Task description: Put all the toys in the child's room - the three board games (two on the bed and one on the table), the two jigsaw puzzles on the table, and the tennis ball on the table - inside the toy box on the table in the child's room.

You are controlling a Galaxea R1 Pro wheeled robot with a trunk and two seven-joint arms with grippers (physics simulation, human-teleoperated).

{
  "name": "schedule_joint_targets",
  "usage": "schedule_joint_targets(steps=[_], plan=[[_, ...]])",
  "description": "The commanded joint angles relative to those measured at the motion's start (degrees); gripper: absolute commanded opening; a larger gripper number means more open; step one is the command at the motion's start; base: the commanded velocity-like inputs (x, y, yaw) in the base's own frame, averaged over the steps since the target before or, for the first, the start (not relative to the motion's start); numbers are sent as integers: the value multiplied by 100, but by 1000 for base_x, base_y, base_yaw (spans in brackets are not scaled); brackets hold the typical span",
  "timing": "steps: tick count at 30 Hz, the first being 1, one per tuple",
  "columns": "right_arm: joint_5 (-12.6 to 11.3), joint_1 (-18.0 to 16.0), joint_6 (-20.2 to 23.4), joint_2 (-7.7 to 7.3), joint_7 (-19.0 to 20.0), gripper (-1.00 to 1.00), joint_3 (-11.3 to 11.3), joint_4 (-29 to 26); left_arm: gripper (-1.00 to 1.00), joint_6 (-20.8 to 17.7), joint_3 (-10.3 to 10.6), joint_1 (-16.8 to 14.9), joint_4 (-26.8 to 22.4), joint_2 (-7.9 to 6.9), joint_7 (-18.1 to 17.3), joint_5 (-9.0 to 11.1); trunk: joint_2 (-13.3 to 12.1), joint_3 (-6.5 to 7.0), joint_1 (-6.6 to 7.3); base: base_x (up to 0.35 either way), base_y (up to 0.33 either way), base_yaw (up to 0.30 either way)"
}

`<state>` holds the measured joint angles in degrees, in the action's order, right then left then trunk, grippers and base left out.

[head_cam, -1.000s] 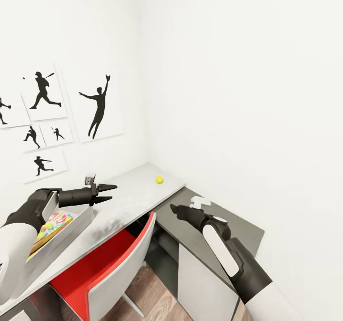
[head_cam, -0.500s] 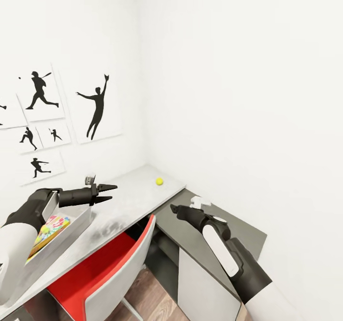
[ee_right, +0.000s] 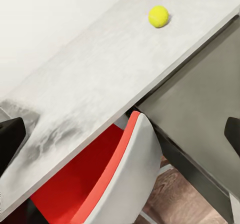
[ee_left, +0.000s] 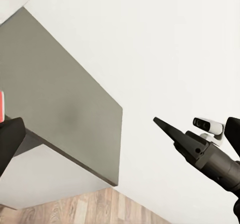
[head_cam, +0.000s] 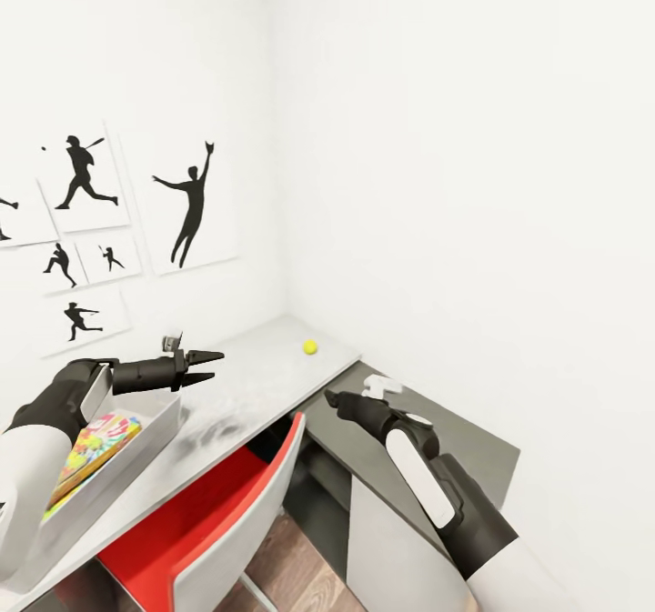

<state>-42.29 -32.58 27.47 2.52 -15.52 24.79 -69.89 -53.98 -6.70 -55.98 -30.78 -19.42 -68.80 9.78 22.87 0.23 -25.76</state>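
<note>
The ball (head_cam: pixel 310 346) lies alone at the far end of the table (head_cam: pixel 246 385), close to its end edge and well ahead of the empty, open left gripper (head_cam: pixel 211 367). Over the last second the whole view swung slightly; the ball kept its place, so the base is probably still lining up for a reach. The box (head_cam: pixel 136 439) sits under the left forearm, already holding colourful toys. The right gripper (head_cam: pixel 333 400), open too, hovers over the cabinet (head_cam: pixel 473 453). Bare tabletop lies between; the chair (head_cam: pixel 246 503) crowds the near edge.
</note>
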Motion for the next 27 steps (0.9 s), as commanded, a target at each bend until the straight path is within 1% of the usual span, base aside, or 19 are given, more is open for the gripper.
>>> schedule_joint_targets(steps=[1,7,13,20,27], plan=[[-57,-3,6,1,-59,100,8,-4,100,-35,-5,-1,2,-1,-9,13,5,-3,-2,1,49,0],[-52,-3,8,7,-63,100,8,1,100,-32,-6,-1,2,-1,-1,13,5,-3,-2,1,20,17],[-51,-3,12,4,-69,100,8,2,100,-31,-18,-1,2,6,27,7,5,-3,-2,37,42,198],[-54,-3,9,3,-65,100,4,2,100,-26,-23,0,2,8,42,6,5,-3,-2,177,82,239],[-38,-3,-2,3,-65,100,0,5,100,-18,-24,-1,2,11,43,6,5,-3,-2,189,-42,55]])
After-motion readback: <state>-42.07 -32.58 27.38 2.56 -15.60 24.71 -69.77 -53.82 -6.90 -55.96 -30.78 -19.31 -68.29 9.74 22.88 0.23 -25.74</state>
